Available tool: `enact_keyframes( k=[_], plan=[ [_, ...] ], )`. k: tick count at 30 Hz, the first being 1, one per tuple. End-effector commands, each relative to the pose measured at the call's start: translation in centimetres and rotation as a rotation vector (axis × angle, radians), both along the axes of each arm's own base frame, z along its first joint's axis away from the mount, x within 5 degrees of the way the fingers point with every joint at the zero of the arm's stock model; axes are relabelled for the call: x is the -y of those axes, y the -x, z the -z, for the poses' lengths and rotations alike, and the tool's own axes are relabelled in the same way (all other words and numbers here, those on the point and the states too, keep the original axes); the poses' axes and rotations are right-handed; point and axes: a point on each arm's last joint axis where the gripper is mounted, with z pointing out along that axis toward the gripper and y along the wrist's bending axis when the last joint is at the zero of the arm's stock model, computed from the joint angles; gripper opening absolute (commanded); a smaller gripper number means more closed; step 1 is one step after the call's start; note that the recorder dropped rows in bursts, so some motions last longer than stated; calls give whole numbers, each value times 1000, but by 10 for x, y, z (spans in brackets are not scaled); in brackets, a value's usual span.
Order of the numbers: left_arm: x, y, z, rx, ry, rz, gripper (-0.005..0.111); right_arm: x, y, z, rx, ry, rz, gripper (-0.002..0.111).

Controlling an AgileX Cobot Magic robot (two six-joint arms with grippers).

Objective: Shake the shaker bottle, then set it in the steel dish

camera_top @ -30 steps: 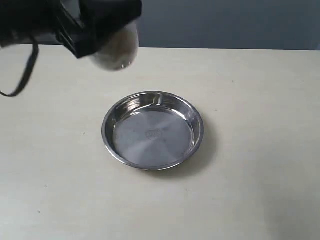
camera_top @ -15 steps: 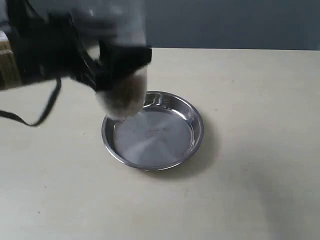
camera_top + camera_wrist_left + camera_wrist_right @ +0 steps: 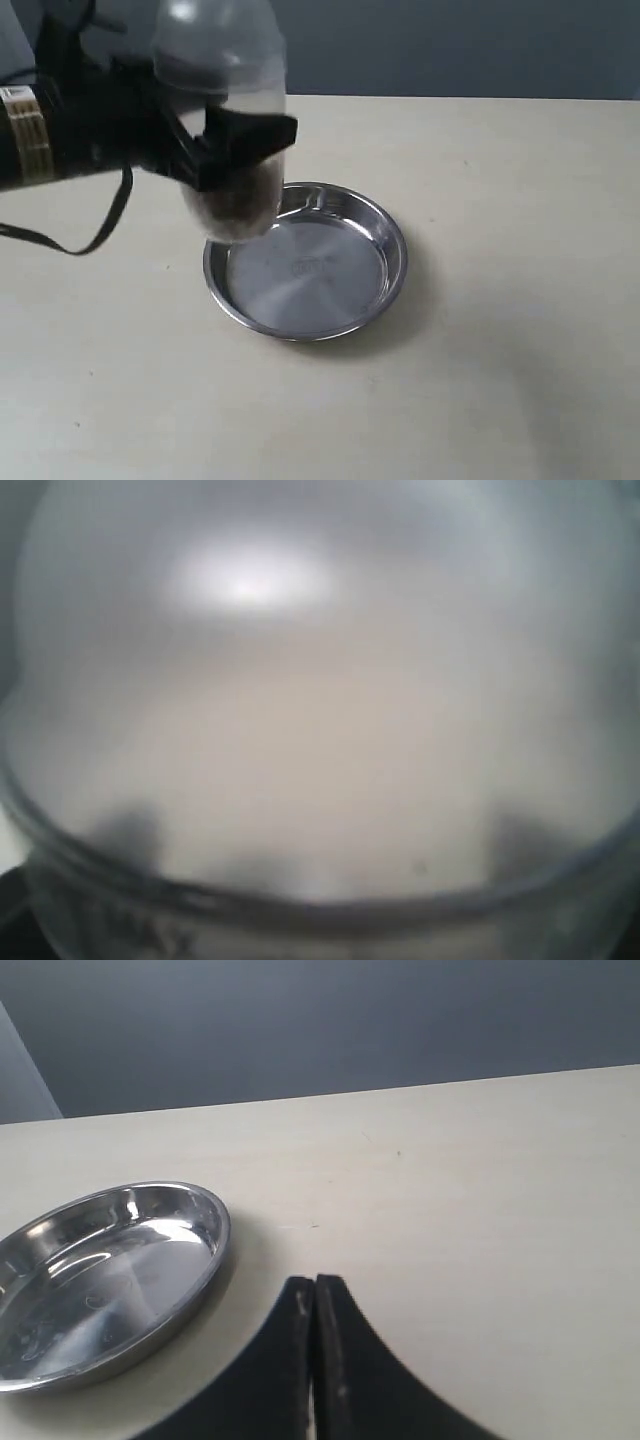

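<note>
The shaker bottle (image 3: 222, 110), frosted plastic with brown granules at its base, hangs roughly upright above the left rim of the steel dish (image 3: 300, 275). My left gripper (image 3: 228, 142) is shut on the bottle's middle, with a black finger (image 3: 255, 135) across its front. In the left wrist view the blurred frosted bottle (image 3: 320, 680) fills the frame and hides the fingers. My right gripper (image 3: 315, 1282) is shut on nothing, well above the table beside the steel dish (image 3: 100, 1270). It does not show in the exterior view.
The dish lies on a pale beige table (image 3: 500, 300). A black cable (image 3: 95, 235) loops down from the left arm (image 3: 60, 130) over the table's left part. A dark grey wall (image 3: 450, 45) stands behind the far edge.
The left gripper brought the bottle down from high at the back left to well above the dish's left rim. Over the last half second it has moved a little.
</note>
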Motion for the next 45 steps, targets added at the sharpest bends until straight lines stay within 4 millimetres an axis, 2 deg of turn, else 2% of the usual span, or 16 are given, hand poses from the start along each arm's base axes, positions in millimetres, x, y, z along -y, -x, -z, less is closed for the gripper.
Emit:
enact_keyframes(
  k=[1,5,6,11,13,17,19,22,24,25,29,31,36,38,42,45],
  plan=[
    [-4,15,-60,240,87,-19,0,0,0,-1,13,3,1,-1],
    [-3,0,10,-53,17,-81,0,0,0,-1,13,3,1,-1],
    [1,1,6,-32,48,-39,0,0,0,-1,13,3,1,-1],
    [6,24,-78,306,241,111,0,0,0,-1,13,3,1,-1],
    [3,18,-66,262,132,23,0,0,0,-1,13,3,1,-1],
    [5,-2,14,-75,33,-73,0,0,0,-1,13,3,1,-1],
    [11,1,6,-13,82,10,0,0,0,-1,13,3,1,-1],
    [12,11,-51,217,229,69,0,0,0,-1,13,3,1,-1],
    [8,14,-65,287,178,25,0,0,0,-1,13,3,1,-1],
    [7,11,-58,251,143,-4,0,0,0,-1,13,3,1,-1],
    [12,-3,21,-30,14,-43,0,0,0,-1,13,3,1,-1],
    [16,-1,12,21,77,4,0,0,0,-1,13,3,1,-1],
    [13,15,-64,299,235,43,0,0,0,-1,13,3,1,-1],
    [13,9,-44,209,124,-8,0,0,0,-1,13,3,1,-1],
    [18,3,28,-66,30,-19,0,0,0,-1,13,3,1,-1],
    [24,10,4,42,143,76,0,0,0,-1,13,3,1,-1]
  ],
)
